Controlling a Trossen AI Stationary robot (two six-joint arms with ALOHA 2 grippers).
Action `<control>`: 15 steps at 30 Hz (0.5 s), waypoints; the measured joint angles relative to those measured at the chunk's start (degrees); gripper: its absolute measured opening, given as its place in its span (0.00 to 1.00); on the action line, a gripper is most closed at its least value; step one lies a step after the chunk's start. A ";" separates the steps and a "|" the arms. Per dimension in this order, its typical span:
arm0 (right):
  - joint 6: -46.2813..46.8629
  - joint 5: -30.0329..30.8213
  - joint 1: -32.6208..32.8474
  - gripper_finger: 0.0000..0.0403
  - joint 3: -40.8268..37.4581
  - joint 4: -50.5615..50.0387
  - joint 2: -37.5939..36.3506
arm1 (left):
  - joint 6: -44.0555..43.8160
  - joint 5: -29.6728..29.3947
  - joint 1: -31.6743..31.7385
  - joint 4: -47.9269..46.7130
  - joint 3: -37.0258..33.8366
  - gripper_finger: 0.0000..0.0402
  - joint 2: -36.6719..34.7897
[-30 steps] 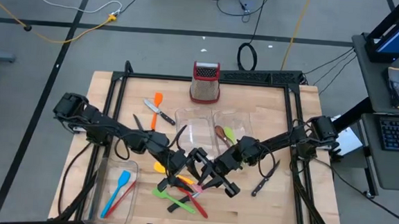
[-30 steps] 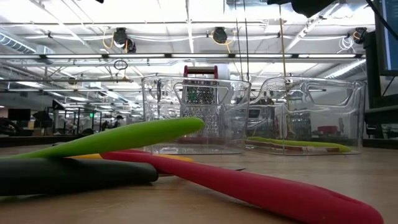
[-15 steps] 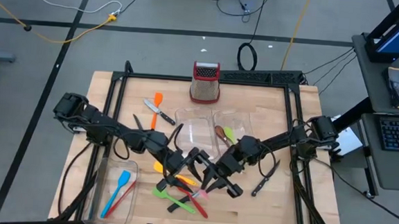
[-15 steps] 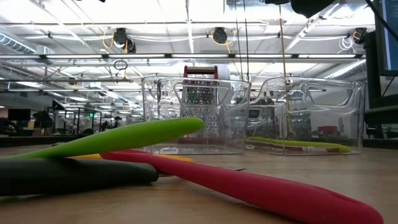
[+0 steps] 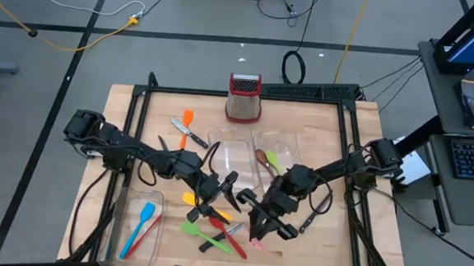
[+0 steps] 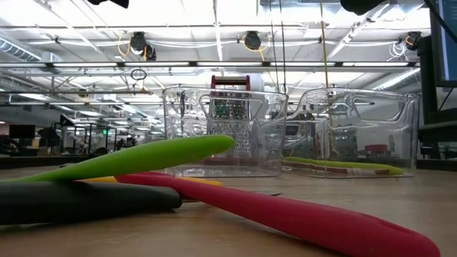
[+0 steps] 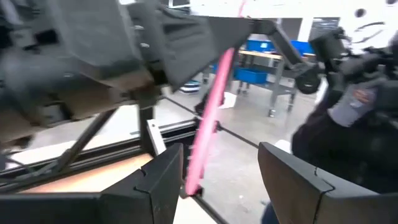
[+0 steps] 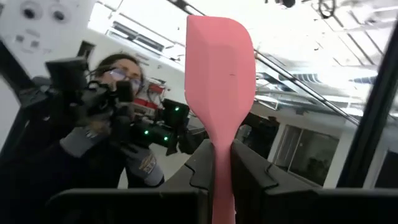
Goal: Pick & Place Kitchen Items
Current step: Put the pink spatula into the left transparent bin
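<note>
Pink spatula [image 8: 219, 93] clamped by its handle between the right gripper's [image 5: 257, 232] fingers [image 8: 193, 171], blade up, lifted off the counter [image 5: 341, 253], just right of the utensil pile. Pile: green spatula [image 6: 136, 158], red spatula [image 6: 285, 213], black handle [image 6: 78, 200], yellow piece under them. Left gripper [image 5: 220, 200] sits at the pile's upper edge, fingers [image 7: 158, 180] half open, holding nothing, facing the pink spatula. Two clear trays [image 5: 234, 156] above the pile, right one holding a green utensil and a brown spoon. Third tray [image 5: 130, 202] left of the pile holds a blue spatula [image 5: 143, 218] and a red one. Grater [image 5: 244, 97] beyond the trays. Black-handled knife [image 5: 313, 213] right of the pile. A person shows behind in the wrist views.
</note>
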 joint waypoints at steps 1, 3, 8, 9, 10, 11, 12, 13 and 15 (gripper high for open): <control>-0.35 -0.32 -0.10 0.06 0.00 0.28 0.00 | -0.01 0.66 -0.13 -0.03 0.00 0.53 0.00; -0.49 -0.33 -0.22 0.06 0.00 0.97 0.00 | -0.01 1.20 -0.47 -0.25 0.00 0.53 0.00; -0.05 -0.34 -0.49 0.06 0.00 1.53 0.00 | 1.53 0.58 -0.74 -1.92 0.00 0.53 0.00; 0.37 -0.35 -0.47 0.06 0.00 1.68 0.00 | 1.96 -0.77 -0.59 -2.77 0.00 0.53 0.00; 0.94 -0.34 -0.44 0.06 0.00 1.93 0.00 | 2.25 -2.74 -0.46 -3.44 0.00 0.53 0.00; 1.58 -0.33 -0.38 0.06 0.00 2.06 0.00 | 2.37 -4.49 -0.45 -3.72 0.00 0.53 0.01; 2.33 -0.28 -0.38 0.06 0.00 2.06 0.00 | 2.65 -6.05 -0.37 -3.78 0.00 0.53 0.01; 2.90 -0.28 -0.38 0.06 0.00 2.06 0.00 | 3.18 -7.56 -0.35 -3.70 0.00 0.53 0.00; 4.04 -0.22 -0.38 0.06 0.03 2.13 0.00 | 3.67 -8.84 -0.41 -3.49 0.00 0.53 0.01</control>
